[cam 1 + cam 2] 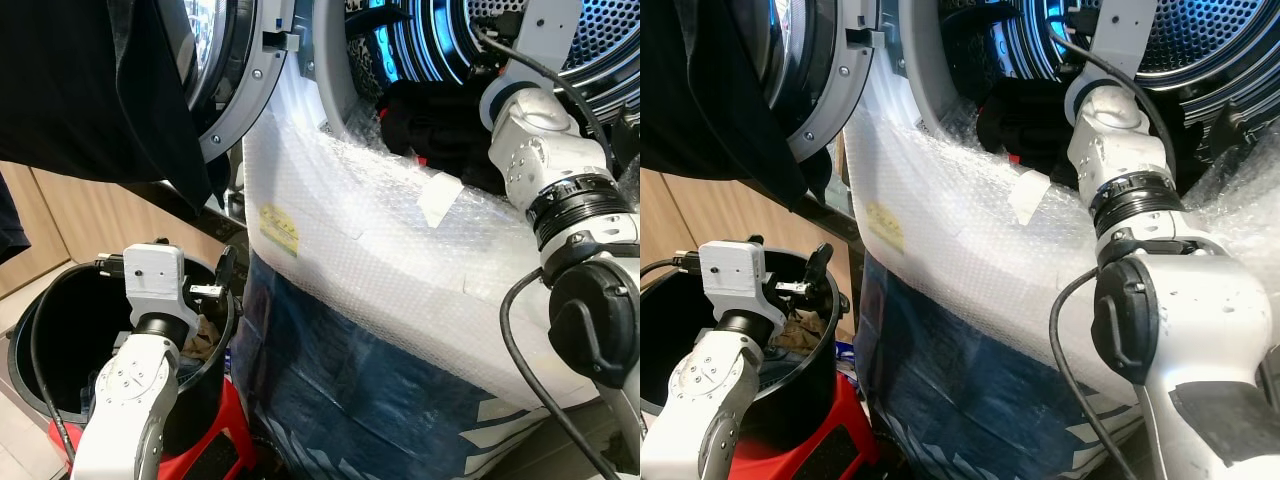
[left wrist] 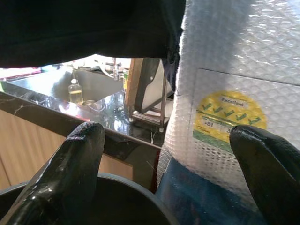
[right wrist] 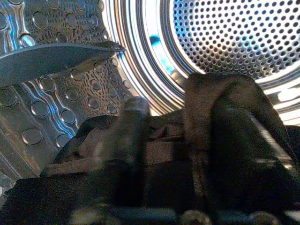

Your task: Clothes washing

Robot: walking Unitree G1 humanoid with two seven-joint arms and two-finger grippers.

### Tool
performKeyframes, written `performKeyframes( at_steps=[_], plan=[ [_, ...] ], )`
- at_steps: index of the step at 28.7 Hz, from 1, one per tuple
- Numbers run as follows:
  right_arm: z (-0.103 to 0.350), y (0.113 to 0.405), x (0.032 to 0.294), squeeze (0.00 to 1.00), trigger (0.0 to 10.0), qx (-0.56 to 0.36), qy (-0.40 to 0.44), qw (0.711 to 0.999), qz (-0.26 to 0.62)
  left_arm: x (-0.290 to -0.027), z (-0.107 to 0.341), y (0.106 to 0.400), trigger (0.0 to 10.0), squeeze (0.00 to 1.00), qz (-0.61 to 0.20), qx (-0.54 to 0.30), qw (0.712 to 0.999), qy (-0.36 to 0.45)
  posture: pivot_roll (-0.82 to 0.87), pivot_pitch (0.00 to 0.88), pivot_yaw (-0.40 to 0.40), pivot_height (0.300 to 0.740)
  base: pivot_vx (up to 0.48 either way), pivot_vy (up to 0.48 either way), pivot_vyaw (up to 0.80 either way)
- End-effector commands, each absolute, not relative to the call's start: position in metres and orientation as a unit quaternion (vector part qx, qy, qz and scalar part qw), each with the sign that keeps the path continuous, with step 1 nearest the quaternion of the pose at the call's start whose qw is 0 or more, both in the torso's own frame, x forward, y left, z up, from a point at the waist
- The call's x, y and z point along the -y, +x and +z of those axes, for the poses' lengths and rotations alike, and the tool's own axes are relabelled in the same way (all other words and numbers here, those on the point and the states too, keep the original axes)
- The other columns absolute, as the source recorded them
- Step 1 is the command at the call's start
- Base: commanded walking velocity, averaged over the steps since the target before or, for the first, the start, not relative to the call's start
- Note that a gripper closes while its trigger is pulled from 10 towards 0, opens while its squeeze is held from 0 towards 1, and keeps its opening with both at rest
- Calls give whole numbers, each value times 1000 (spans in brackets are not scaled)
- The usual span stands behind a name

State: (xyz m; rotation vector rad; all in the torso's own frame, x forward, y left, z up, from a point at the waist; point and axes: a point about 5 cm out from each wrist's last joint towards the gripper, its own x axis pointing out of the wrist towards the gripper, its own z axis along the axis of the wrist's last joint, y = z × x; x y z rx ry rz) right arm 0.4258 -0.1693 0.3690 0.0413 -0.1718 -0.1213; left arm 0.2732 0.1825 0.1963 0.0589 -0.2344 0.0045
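Observation:
The washing machine's drum (image 1: 430, 40) stands open, and dark clothes (image 1: 430, 125) lie heaped in its mouth. My right arm (image 1: 560, 190) reaches into the drum. In the right wrist view my right gripper (image 3: 180, 140) hovers just above the dark heap (image 3: 70, 192), fingers apart, with a dark cloth (image 3: 225, 103) draped over one finger. My left gripper (image 2: 164, 154) is open and holds nothing, low beside the machine, above the black laundry basket (image 1: 30, 330). A bit of tan cloth (image 1: 205, 335) shows inside the basket.
Bubble wrap (image 1: 380, 260) with a yellow sticker (image 1: 279, 230) covers the washer's front. The round door (image 1: 245, 60) swings open to the left, above the basket. A black garment (image 1: 90, 90) hangs at the upper left. The basket sits on a red base (image 1: 215, 440).

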Motion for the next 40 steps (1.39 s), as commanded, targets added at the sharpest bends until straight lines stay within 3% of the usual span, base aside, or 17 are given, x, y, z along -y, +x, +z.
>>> performKeyframes(
  at_steps=[1, 17, 18, 19, 20, 25, 31, 35, 40],
  plan=[
    [382, 423, 178, 1000, 10000, 103, 32, 992, -66, -178, 197, 274, 10000, 0, -8, 115, 993, 25, 153, 5, -123, 740, 0, 0, 0],
    [386, 416, 187, 1000, 10000, 122, 6, 991, -49, -178, 197, 271, 10000, 0, -10, 112, 993, 33, 157, 22, -126, 740, 0, 0, 0],
    [383, 415, 188, 647, 10000, 119, 4, 992, -48, -178, 197, 271, 10000, 0, -9, 113, 993, 32, 161, 22, -127, 740, 0, 0, 0],
    [381, 414, 190, 161, 10000, 116, 0, 992, -47, -179, 197, 271, 10000, 0, -7, 114, 993, 32, 160, 21, -125, 740, 0, 0, 0],
    [380, 412, 192, 0, 10000, 117, -1, 992, -47, -179, 197, 271, 10000, 0, -7, 113, 993, 32, 160, 21, -125, 740, 0, 0, 0],
    [385, 397, 205, 0, 10000, 132, -27, 989, -57, -179, 196, 269, 10000, 0, -9, 110, 993, 32, 150, 20, -126, 740, 0, 0, 0],
    [382, 371, 224, 0, 10000, 153, 6, 986, -59, -178, 195, 269, 10000, 0, -13, 110, 993, 31, 152, 14, -128, 740, 0, 0, 0],
    [370, 363, 217, 0, 10000, 126, 14, 991, -33, -177, 194, 268, 10000, 0, -17, 107, 994, 32, 147, 9, -123, 740, 0, 0, 0],
    [366, 355, 209, 0, 10000, 114, -49, 992, 8, -177, 195, 268, 10000, 0, -20, 107, 993, 35, 153, 3, -127, 740, 0, 0, 0]
  ],
)
